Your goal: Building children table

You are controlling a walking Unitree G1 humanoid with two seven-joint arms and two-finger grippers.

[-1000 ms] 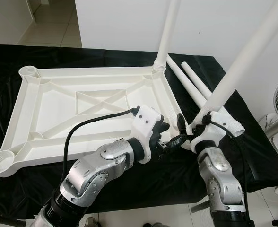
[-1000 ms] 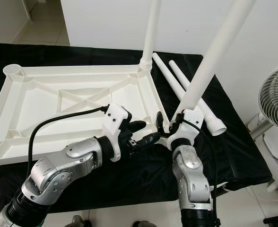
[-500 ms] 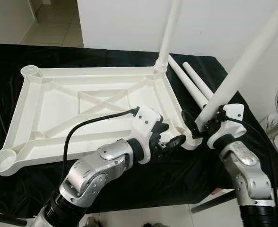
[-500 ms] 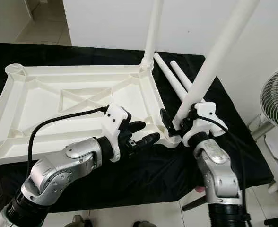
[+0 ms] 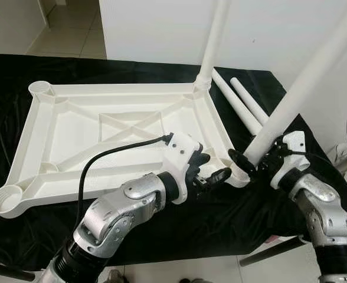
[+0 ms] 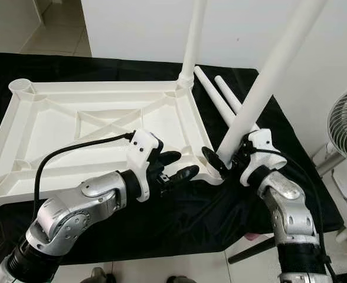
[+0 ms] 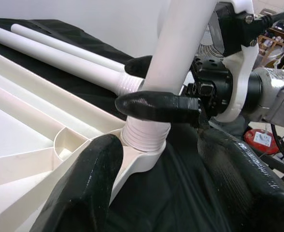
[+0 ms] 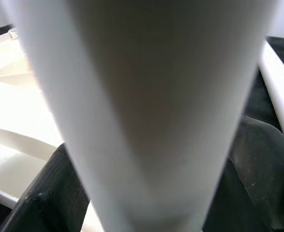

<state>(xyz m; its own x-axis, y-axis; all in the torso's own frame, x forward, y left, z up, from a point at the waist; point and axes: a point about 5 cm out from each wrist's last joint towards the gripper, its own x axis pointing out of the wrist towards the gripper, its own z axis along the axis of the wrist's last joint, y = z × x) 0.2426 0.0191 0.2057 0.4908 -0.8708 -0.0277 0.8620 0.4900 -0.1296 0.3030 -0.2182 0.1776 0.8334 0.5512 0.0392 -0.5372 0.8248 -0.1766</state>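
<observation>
The white tabletop [image 5: 73,135] lies upside down on a black cloth. One white leg [image 5: 213,41] stands upright in its far right corner socket. My right gripper [image 5: 257,156] is shut on a second white leg [image 5: 303,88], low down near its threaded end [image 7: 144,135]. That leg leans to the right, and its threaded end sits at the near right corner socket [image 7: 139,159]. My left gripper [image 5: 212,168] is open just left of that corner, with its fingers [image 7: 84,193] spread either side of the socket.
Two loose legs [image 5: 238,103] lie on the cloth at the back right. Open sockets show at the far left corner [image 5: 39,88] and the near left corner [image 5: 5,200]. A fan [image 6: 344,124] stands off the table's right end.
My right arm has swung out to the right and the held leg's lower end has settled at the near right corner socket. The left gripper's fingers have come apart from the right gripper.
</observation>
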